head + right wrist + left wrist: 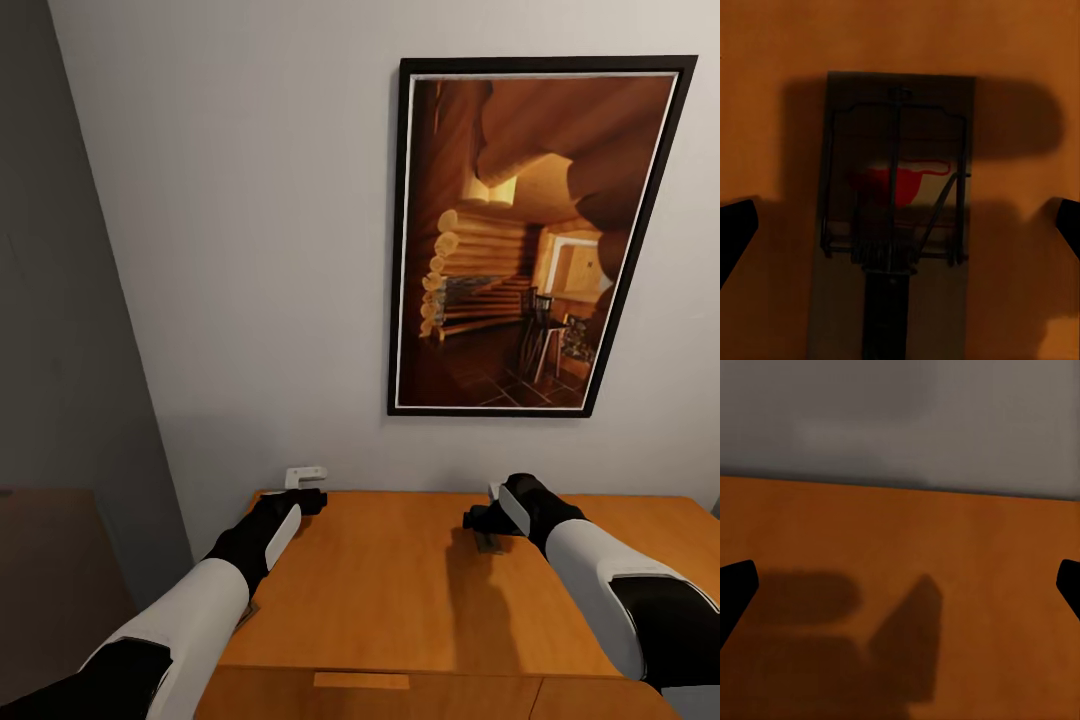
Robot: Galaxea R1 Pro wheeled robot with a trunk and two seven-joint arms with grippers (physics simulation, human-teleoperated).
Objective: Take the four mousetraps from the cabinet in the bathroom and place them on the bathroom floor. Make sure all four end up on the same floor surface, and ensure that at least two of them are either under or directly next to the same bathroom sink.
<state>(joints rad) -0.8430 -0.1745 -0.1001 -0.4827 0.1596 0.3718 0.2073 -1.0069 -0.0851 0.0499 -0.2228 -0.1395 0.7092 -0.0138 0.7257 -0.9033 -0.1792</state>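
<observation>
Mousetrap (894, 217), red-marked, no legible writing, lies on cabinet (400, 590) beneath right gripper (487, 522).

White arms (190, 610), black wrists

my head camera is looking forward and down over both my arms at the cabinet (400, 580) top and the wall with a framed picture (530, 240). my left wrist camera is facing low along that same top toward the wall. my right wrist camera is staring straight down, very close, at a mousetrap (894, 225) on that wood.
</observation>
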